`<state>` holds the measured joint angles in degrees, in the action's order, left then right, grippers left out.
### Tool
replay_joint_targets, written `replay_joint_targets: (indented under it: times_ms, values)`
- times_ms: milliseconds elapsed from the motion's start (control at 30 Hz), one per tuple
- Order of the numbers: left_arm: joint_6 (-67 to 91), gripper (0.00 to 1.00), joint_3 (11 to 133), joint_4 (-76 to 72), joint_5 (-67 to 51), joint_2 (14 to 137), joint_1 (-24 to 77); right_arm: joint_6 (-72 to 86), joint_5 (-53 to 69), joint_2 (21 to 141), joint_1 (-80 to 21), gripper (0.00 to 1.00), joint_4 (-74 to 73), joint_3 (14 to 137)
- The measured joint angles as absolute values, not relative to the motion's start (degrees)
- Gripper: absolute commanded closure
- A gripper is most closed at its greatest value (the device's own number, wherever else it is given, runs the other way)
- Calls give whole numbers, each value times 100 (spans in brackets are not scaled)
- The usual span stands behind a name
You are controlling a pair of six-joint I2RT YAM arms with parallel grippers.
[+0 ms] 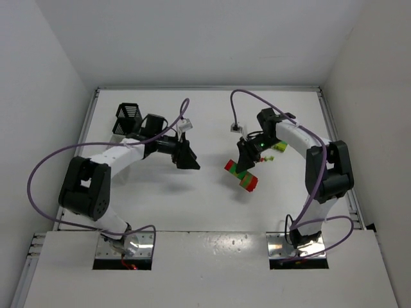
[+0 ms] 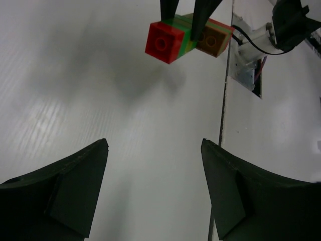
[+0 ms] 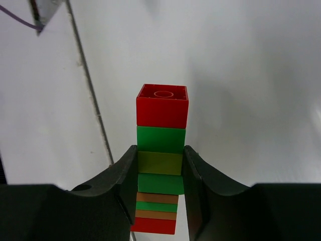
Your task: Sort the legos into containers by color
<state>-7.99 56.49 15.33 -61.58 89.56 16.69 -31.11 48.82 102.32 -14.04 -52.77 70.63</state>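
I see a white table from above, with both arms reaching in toward its middle.

The right gripper is clamped on a lego stack, which sits just right of the table's centre. In the right wrist view its fingers press on both sides of the stack. They grip at the yellow-green brick, third from the outer end. From that end the colours run red, green, yellow-green, green, orange, green, orange, red. The stack looks lifted off the table, since its shadow falls apart from it.

The left gripper faces the stack from the left, well apart from it. In the left wrist view its jaws stand wide with nothing between them, and the stack's red end points toward this camera.

A small yellow-green brick lies beside the right arm. A black mesh bin and a second black bin stand at the far left, behind the left arm.
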Motion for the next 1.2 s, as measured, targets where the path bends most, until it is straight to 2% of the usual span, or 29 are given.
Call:
replay_joint_targets:
  times_ms: [133, 300, 567, 767, 1033, 1200]
  values:
    - [336, 23, 5516, 71, -6195, 9419, 2104, -3157, 5496, 10405, -1387, 100, -5507, 7063]
    - [1844, 26, 5942, -1492, -6235, 10339, 2322, -3175, 6287, 10805, -1286, 100, -5822, 7089]
    - [3242, 34, 7216, -2541, -6447, 11557, 2340, -3262, 7098, 11570, -1223, 100, -6337, 7832]
    - [3839, 34, 7286, -3155, -6772, 11909, 2362, -3142, 6882, 11655, -1052, 100, -6300, 7920]
    - [4866, 28, 7736, -4375, -6882, 12849, 2462, -2139, 5752, 11487, 1, 100, -5271, 7666]
    - [5212, 27, 8147, -4602, -6781, 13100, 2676, -2220, 5756, 11142, 263, 100, -5450, 7636]
